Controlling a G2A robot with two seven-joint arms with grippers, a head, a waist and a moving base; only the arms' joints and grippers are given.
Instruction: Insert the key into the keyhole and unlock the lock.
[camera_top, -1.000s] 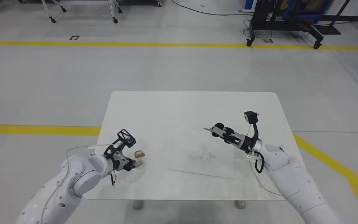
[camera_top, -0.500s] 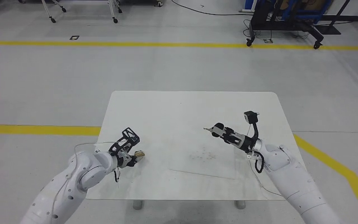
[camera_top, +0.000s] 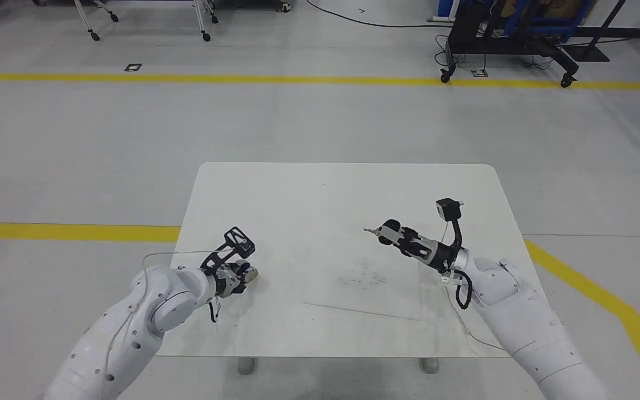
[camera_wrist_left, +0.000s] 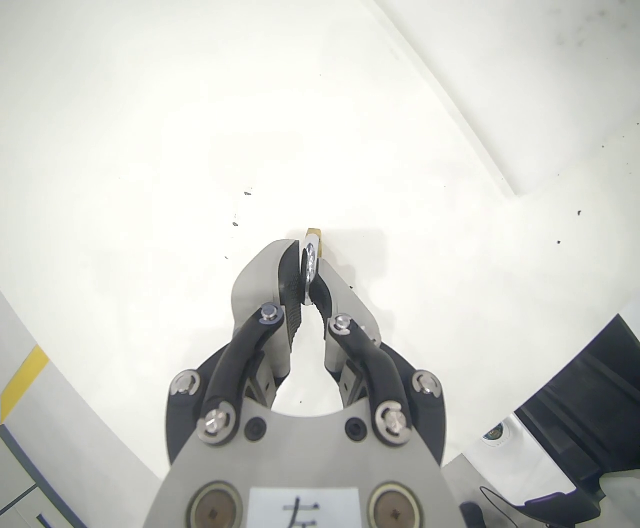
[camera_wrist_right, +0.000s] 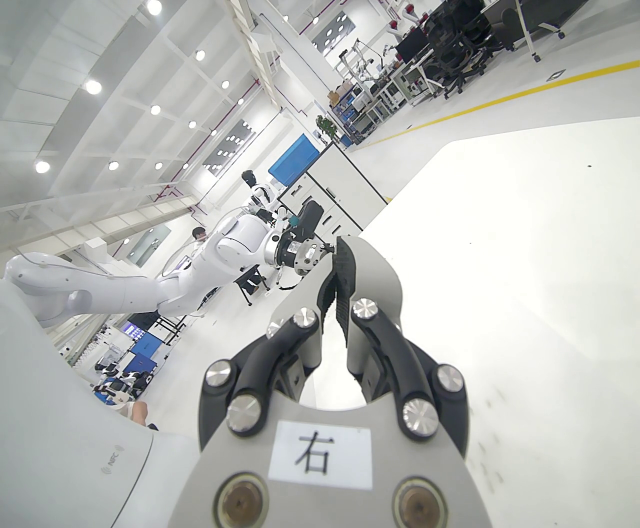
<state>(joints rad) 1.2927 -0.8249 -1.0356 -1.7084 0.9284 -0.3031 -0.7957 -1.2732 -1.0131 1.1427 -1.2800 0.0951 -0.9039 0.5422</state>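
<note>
A small brass lock (camera_top: 249, 273) sits low over the near left part of the white table (camera_top: 330, 190). My left gripper (camera_top: 243, 277) is shut on the lock. In the left wrist view the lock's silver shackle (camera_wrist_left: 310, 267) is pinched between the pads, and the brass body (camera_wrist_left: 315, 236) pokes out past the left gripper (camera_wrist_left: 306, 252). My right gripper (camera_top: 378, 233) hangs over the table's right half, shut, pointing towards the left arm. A thin silver key tip (camera_top: 367, 231) sticks out of it. In the right wrist view the right gripper (camera_wrist_right: 337, 247) has its pads pressed together and they hide the key.
A thin flat sheet with a faint edge (camera_wrist_left: 450, 125) lies on the table (camera_wrist_left: 150, 125) between the arms. Dark specks (camera_top: 365, 277) mark its middle. The left arm's wrist (camera_wrist_right: 300, 252) shows beyond my right fingertips. Yellow floor lines (camera_top: 90, 232) run past the table.
The left wrist has turned and shifted a little to the right and inward, with the lock staying at nearly the same spot. The right arm has not moved.
</note>
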